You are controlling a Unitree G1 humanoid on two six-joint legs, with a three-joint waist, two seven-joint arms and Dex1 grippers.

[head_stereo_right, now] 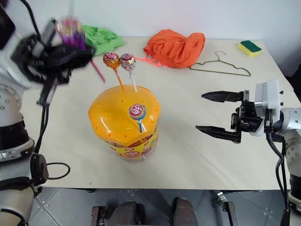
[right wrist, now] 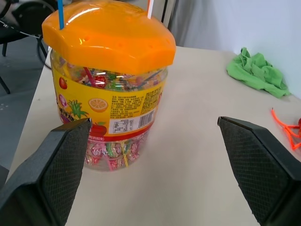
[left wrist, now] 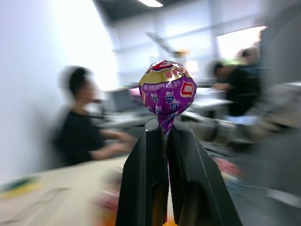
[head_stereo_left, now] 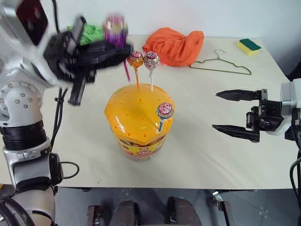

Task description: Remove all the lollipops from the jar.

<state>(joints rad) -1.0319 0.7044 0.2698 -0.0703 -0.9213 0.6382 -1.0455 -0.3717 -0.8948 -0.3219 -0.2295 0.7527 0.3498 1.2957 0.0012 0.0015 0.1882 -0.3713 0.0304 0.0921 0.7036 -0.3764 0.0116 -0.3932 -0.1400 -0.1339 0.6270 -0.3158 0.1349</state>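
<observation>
Your left gripper is clamped on the stick of a purple-wrapped lollipop, holding it up in the air above and to the far left of the jar, clear of the lid; judging by the grip just under the candy head, the stick hangs free below the fingers. Your right gripper waits well to the right of the jar, jaws spread wide and empty, pointing toward it, probably ready to steady the tub or take the next stick. The jar sits near the middle of the table, a clear tub with a glossy orange domed lid dotted with small holes and a bright fruit label around the body, packed with wrapped sweets inside. Three lollipops are left planted in the lid: two at the far edge side by side, one on an orange stick and one on a white stick, and one at the near right on a blue stick, leaning outward. So I judge one out of four is done. A green cloth, an orange cloth, a wire hanger and a sponge lie along the far side, well apart from the jar.
</observation>
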